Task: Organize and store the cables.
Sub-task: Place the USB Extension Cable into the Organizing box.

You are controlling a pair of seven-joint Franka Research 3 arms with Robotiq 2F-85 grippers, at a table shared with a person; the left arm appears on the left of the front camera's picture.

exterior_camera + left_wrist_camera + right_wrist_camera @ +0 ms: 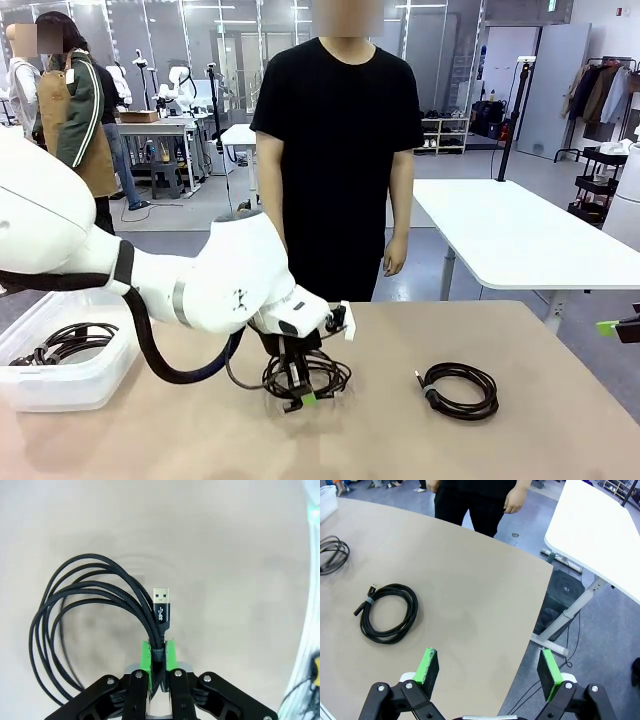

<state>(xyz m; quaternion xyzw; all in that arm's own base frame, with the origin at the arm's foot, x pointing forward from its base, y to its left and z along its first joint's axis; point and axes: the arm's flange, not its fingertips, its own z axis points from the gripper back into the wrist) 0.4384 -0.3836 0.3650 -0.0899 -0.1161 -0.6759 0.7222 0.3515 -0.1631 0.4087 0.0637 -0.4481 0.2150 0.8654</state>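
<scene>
left pinch is thin: coil could slip or snag en route to the bin

l to r: white bin (pixel 70 392) sits at the 9 o'clock edge of the table (pixel 540 440) w/ one cable coil (pixel 65 342) already inside. left gripper (pixel 298 397) is down at table centre, pads (pixel 145 655) clamped tight on the second coil (pixel 312 372), just below its usb plug (pixel 161 605), which pokes toward 12 o'clock in the wrist view. the loops sprawl to 9 o'clock w/ no support. my worry: a bite this small on a braided bundle may slide out on the lift, or the loose loops may drag on the tabletop, swing, and catch the bin rim. third coil (pixel 460 390) lies at 3 o'clock of that one, well apart, untouched. right gripper (pixel 490 672) hangs near the table's 3 o'clock edge, fingers wide, holding nothing. person (pixel 340 150) stands at 12 o'clock, hands down, so no clash imo.
</scene>
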